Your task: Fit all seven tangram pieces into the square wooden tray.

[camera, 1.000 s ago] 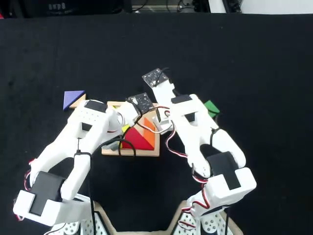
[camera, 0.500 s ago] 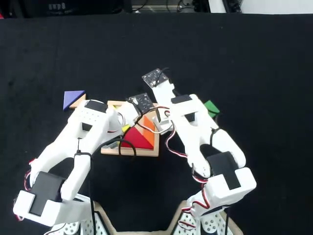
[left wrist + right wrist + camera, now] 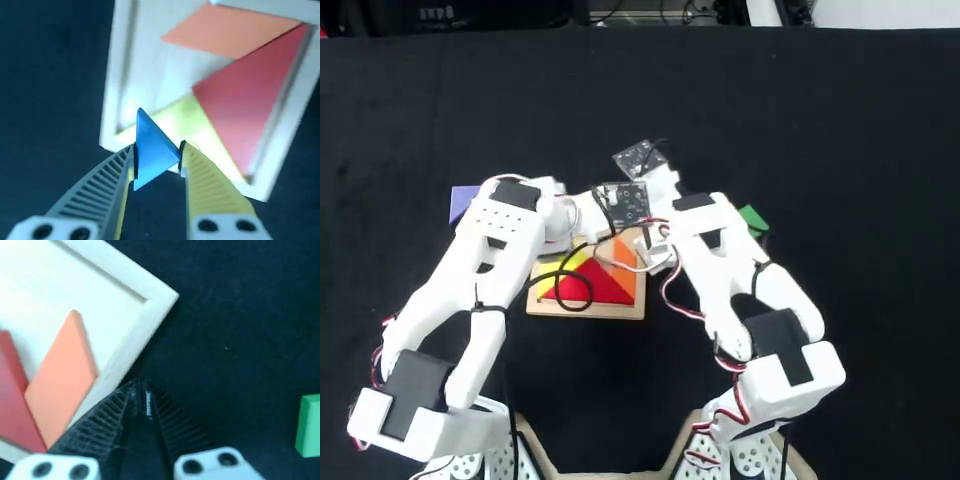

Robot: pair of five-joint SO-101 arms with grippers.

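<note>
The square wooden tray (image 3: 585, 312) lies mid-table with a red triangle (image 3: 598, 287), a yellow triangle (image 3: 563, 267) and an orange piece (image 3: 622, 252) in it. In the left wrist view my left gripper (image 3: 157, 149) is shut on a small blue triangle (image 3: 151, 150), held above the tray's corner (image 3: 112, 135) beside the yellow triangle (image 3: 185, 120). My right gripper (image 3: 140, 391) is shut on nothing, its tips at the tray's outer rim (image 3: 142, 325) near the orange piece (image 3: 62, 375). A purple triangle (image 3: 461, 202) lies left of the tray, partly behind the left arm.
A green piece (image 3: 752, 219) lies on the black cloth right of the right arm, and appears as the green piece (image 3: 310, 426) in the right wrist view. Both arms crowd over the tray's far side. Bare cloth stretches toward the back and to both sides.
The left arm has swung toward the back, uncovering the tray's left half with the yellow triangle. The right arm has stayed put.
</note>
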